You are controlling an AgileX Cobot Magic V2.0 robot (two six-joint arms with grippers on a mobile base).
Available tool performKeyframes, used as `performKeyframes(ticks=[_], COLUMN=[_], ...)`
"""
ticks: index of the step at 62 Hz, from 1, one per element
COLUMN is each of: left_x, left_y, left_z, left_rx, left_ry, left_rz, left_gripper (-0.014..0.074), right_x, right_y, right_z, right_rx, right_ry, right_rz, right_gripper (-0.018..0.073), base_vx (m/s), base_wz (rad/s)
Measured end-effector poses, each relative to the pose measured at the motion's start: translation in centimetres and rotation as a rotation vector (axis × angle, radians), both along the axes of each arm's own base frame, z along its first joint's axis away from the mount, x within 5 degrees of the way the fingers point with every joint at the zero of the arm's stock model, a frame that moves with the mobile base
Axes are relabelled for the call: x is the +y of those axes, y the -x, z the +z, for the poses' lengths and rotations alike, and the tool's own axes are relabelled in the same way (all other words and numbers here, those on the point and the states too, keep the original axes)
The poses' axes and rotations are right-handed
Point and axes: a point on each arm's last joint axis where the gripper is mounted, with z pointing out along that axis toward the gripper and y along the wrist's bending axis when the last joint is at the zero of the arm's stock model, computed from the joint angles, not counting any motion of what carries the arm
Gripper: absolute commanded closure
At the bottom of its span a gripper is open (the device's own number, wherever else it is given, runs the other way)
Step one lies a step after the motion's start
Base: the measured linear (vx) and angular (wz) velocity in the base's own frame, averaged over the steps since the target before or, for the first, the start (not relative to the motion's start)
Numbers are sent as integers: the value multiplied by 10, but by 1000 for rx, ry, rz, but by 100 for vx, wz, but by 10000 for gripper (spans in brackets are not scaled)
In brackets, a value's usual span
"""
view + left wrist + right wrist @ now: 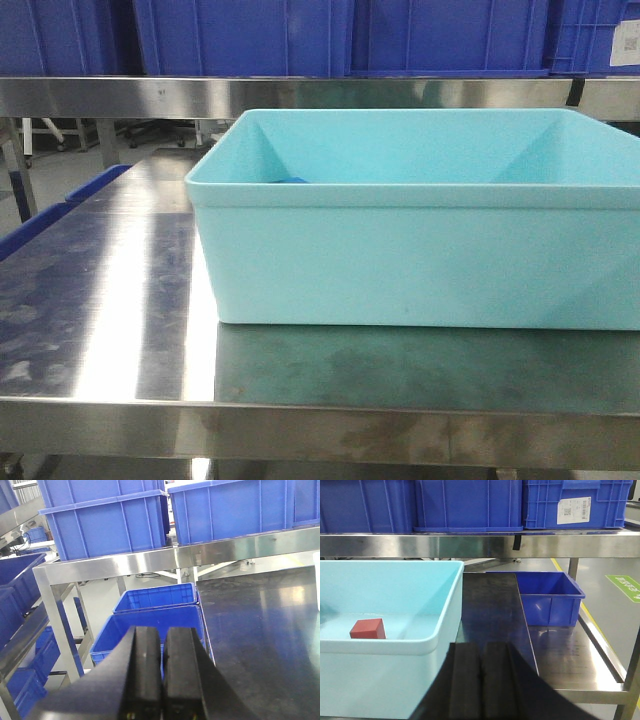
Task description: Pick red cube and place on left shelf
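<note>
1. Red cube [367,628]: resting on the floor of the light-blue tub [390,680], left of the right gripper [481,652] and apart from it.
2. Right gripper: pads pressed together, nothing between them, just before the tub's near right corner.
3. Left gripper [164,635]: pads likewise closed, empty, near the left edge of the steel table [260,630].
4. Left shelf [25,635]: farther left, carrying blue crates [15,585].

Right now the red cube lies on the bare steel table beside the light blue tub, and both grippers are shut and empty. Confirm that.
One thing is wrong: the red cube lies inside the light blue tub, not on the steel table beside it; the right wrist view shows this. The left gripper and right gripper are indeed shut and empty.
</note>
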Motion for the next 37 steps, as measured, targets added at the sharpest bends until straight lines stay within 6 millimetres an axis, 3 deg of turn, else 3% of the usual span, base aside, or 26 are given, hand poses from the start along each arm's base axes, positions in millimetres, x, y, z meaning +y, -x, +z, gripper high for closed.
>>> performKeyframes(ticks=[37], left_x=[0], left_y=[0], left_z=[0], left_rx=[0], left_ry=[0], left_rz=[0], left_gripper=[491], right_x=[0], right_y=[0], right_z=[0], right_rx=[0], right_ry=[0], right_rz=[0], right_gripper=[510], base_vx=[0], base_wz=[0])
